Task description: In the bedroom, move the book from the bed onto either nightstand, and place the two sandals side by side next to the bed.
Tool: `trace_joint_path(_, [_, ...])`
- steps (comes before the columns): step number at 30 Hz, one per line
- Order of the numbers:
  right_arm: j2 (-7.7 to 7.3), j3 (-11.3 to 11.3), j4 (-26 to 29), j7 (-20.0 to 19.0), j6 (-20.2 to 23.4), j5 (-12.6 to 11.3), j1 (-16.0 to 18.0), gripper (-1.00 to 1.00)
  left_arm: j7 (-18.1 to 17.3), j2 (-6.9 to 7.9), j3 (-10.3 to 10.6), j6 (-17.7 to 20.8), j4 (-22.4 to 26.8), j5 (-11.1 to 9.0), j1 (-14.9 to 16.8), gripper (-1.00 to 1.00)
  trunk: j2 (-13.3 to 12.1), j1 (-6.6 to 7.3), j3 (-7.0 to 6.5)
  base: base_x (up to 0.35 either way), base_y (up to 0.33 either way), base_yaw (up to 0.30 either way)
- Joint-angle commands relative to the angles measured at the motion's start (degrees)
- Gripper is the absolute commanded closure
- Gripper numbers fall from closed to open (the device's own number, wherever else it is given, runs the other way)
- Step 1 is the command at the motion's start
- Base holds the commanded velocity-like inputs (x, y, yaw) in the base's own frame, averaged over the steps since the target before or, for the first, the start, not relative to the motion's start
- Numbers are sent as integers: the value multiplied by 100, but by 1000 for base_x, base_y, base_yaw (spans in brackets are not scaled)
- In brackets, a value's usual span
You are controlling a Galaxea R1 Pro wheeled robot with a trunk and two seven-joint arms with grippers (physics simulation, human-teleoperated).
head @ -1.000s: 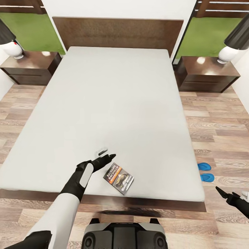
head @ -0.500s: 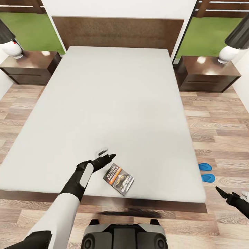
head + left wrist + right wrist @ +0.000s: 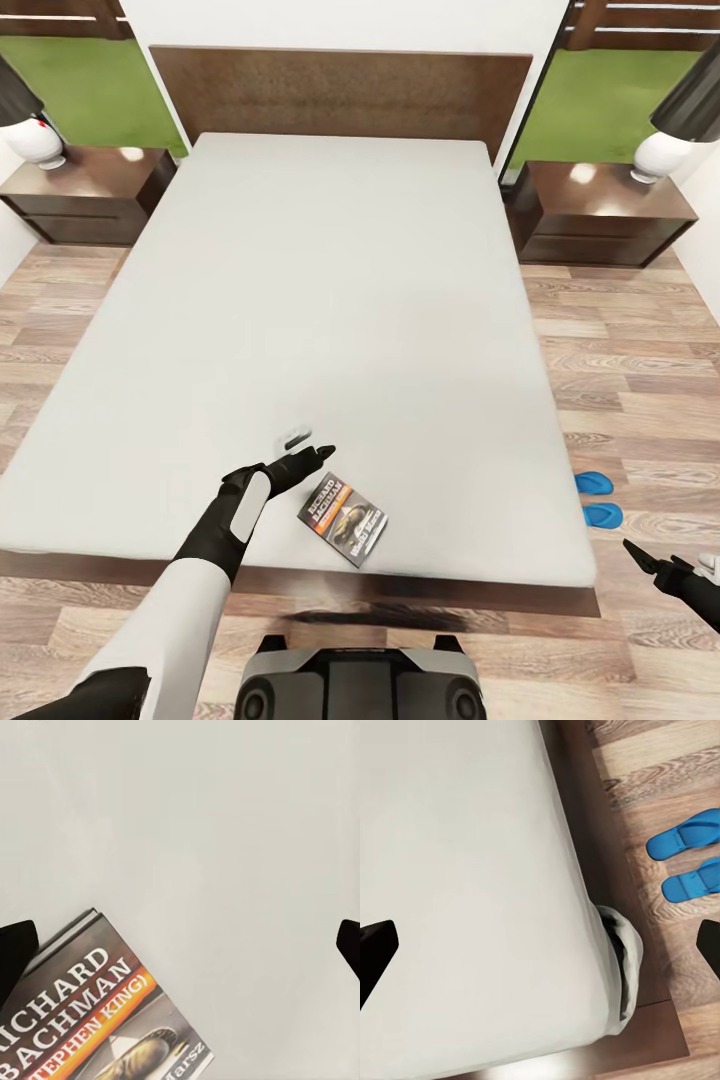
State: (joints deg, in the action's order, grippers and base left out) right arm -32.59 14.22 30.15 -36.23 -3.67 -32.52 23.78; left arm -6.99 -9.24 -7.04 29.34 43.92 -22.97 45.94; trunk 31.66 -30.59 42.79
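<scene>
The book (image 3: 343, 518) lies flat near the foot edge of the bed (image 3: 330, 300), its dark cover with white lettering and an orange band facing up. My left gripper (image 3: 312, 460) hovers just beside the book's far corner, open and holding nothing. In the left wrist view the book (image 3: 90, 1012) sits off to one side between the spread fingertips (image 3: 15, 952). The two blue sandals (image 3: 596, 499) lie close together on the floor by the bed's right side. My right gripper (image 3: 648, 560) hangs open above the floor near them, and the sandals (image 3: 690, 859) also show in the right wrist view.
A dark nightstand (image 3: 90, 190) stands left of the headboard and another (image 3: 600, 215) right of it, each bearing a white lamp (image 3: 660, 150). A small pale part of my left gripper shows above the mattress. Wood floor (image 3: 630, 380) runs along both sides of the bed.
</scene>
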Motion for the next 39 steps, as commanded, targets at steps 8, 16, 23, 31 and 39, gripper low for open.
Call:
trace_joint_path(8, [-1,2,-9,-32,-2,-35,4,-100,-22,-8,-35,45,7,-14,2,-100,88,-46,42,0,0,0])
trace_joint_path(16, [-2,2,-9,-32,-2,-35,4,-100,-22,-8,-34,45,5,-14,2,-100,88,-46,42,0,0,0])
trace_joint_path(23, [2,-5,-9,-33,-2,-35,3,-100,-22,-8,-29,45,3,-14,2,-100,88,-46,42,0,0,0])
trace_joint_path(31, [0,-4,-9,-33,-2,-35,4,-100,-22,-15,-26,45,3,-14,2,-100,88,-46,42,0,0,0])
trace_joint_path(39, [-1,-4,-6,-33,-2,-35,3,-100,-22,-17,-26,45,2,-14,2,-100,289,-156,131,0,0,0])
